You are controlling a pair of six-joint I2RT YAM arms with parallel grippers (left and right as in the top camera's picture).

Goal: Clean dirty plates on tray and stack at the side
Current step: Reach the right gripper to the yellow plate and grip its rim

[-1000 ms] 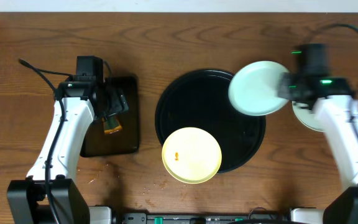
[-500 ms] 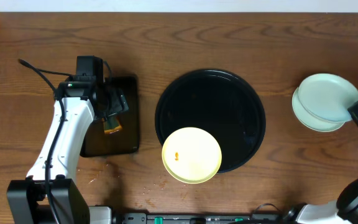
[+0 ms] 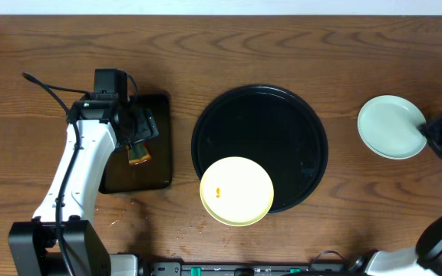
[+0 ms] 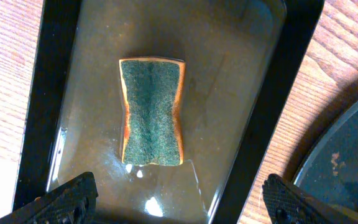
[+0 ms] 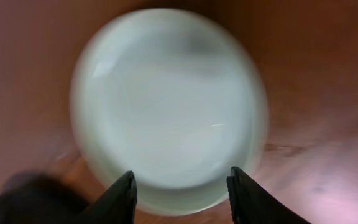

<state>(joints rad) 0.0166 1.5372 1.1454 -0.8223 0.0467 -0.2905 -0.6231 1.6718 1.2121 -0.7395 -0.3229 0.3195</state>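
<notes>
Brown wood-grain table (image 3: 282, 46), pale strip (image 3: 221, 6) beyond its far edge

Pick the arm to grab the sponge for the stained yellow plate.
Left. The left pincer hangs open directly over the sponge in the rectangular tray; the right pincer is far off by the blue plates.

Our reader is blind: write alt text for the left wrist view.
A green-topped sponge lies in the small black rectangular tray, with the left gripper open over it. The round tray shows its rim at lower right.

The left pincer (image 4: 179, 202) and the right pincer (image 5: 182, 186) point downward, jaws spread.
</notes>
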